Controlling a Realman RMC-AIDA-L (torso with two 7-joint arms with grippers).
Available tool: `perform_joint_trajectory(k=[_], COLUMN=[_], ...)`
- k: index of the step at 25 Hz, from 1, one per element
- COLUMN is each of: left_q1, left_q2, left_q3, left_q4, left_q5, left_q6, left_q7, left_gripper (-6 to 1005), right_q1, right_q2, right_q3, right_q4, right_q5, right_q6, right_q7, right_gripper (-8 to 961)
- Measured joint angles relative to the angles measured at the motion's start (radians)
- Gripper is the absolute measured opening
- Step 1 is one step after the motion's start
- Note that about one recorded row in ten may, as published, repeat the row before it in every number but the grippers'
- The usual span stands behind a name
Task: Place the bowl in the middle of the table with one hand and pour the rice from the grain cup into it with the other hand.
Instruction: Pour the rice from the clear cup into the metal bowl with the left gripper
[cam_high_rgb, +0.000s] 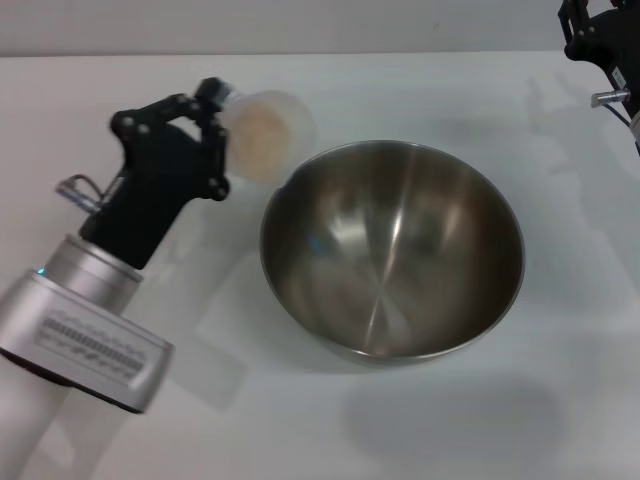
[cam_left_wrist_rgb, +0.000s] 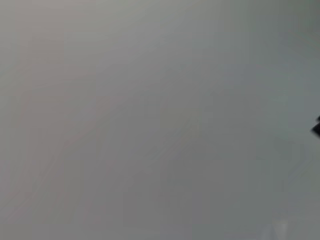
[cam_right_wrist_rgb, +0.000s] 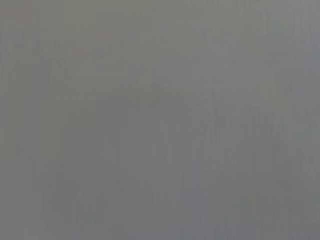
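The large steel bowl (cam_high_rgb: 392, 250) sits on the white table (cam_high_rgb: 420, 90) near its middle, and its inside shows no grains. My left gripper (cam_high_rgb: 218, 130) is shut on the frosted grain cup (cam_high_rgb: 264, 135) and holds it upright just left of the bowl's far-left rim. The cup's mouth faces the head camera, with pale rice (cam_high_rgb: 260, 138) inside it. My right gripper (cam_high_rgb: 600, 45) is at the far right edge of the head view, away from the bowl. Both wrist views show only plain grey.
The bowl's shadow (cam_high_rgb: 450, 420) falls on the table in front of it. The left forearm (cam_high_rgb: 90, 310) crosses the table's front left part.
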Motion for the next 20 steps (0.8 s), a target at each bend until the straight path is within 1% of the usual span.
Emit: perform_joint_trajectory(k=[1, 2, 4, 5, 6, 7, 8, 10, 12, 13, 16, 17, 18, 20], left_q1=[-0.007, -0.018, -0.021, -0.028, -0.028, -0.033, -0.033, -0.034, -0.034, -0.034, -0.031, -0.030, -0.030, -0.030], left_q2=[0.000, 0.000, 0.000, 0.000, 0.000, 0.000, 0.000, 0.000, 0.000, 0.000, 0.000, 0.000, 0.000, 0.000], left_q3=[0.001, 0.001, 0.001, 0.001, 0.001, 0.001, 0.001, 0.001, 0.002, 0.002, 0.004, 0.007, 0.007, 0.012], left_q4=[-0.005, -0.017, -0.021, -0.027, -0.027, -0.033, -0.033, -0.037, -0.041, -0.041, -0.050, -0.052, -0.052, -0.053], left_q5=[0.016, 0.049, 0.061, 0.078, 0.078, 0.106, 0.106, 0.127, 0.158, 0.158, 0.183, 0.195, 0.195, 0.204], left_q6=[-0.001, -0.005, -0.007, -0.011, -0.011, -0.018, -0.018, -0.026, -0.045, -0.045, -0.062, -0.067, -0.067, -0.068], left_q7=[0.038, 0.110, 0.138, 0.200, 0.200, 0.295, 0.295, 0.370, 0.500, 0.500, 0.630, 0.706, 0.706, 0.775], left_gripper=[21, 21, 22, 22, 22, 22, 22, 22, 22, 22, 22, 22, 22, 22], right_q1=[0.000, 0.001, 0.001, 0.001, 0.001, 0.001, 0.001, 0.001, 0.000, 0.000, 0.000, 0.000, 0.000, 0.000], right_q2=[0.000, 0.000, 0.000, 0.000, 0.000, 0.000, 0.000, 0.001, 0.001, 0.001, 0.001, 0.002, 0.002, 0.002], right_q3=[0.000, 0.000, 0.000, 0.000, 0.000, 0.000, 0.000, 0.000, 0.000, 0.000, 0.000, 0.000, 0.000, 0.000], right_q4=[0.000, -0.001, -0.001, -0.001, -0.001, -0.001, -0.001, -0.001, -0.001, -0.001, -0.001, -0.001, -0.001, -0.001], right_q5=[0.000, 0.000, -0.001, -0.001, -0.001, -0.001, -0.001, -0.001, -0.001, -0.001, -0.001, -0.001, -0.001, -0.001], right_q6=[-0.001, -0.002, -0.002, -0.004, -0.004, -0.005, -0.005, -0.006, -0.006, -0.006, -0.002, -0.001, -0.001, -0.001], right_q7=[0.000, 0.000, 0.000, 0.000, 0.000, 0.000, 0.000, 0.000, 0.000, 0.000, 0.000, 0.000, 0.000, 0.000], right_gripper=[406, 406, 407, 407, 407, 407, 408, 408, 408, 408, 409, 409, 409, 410])
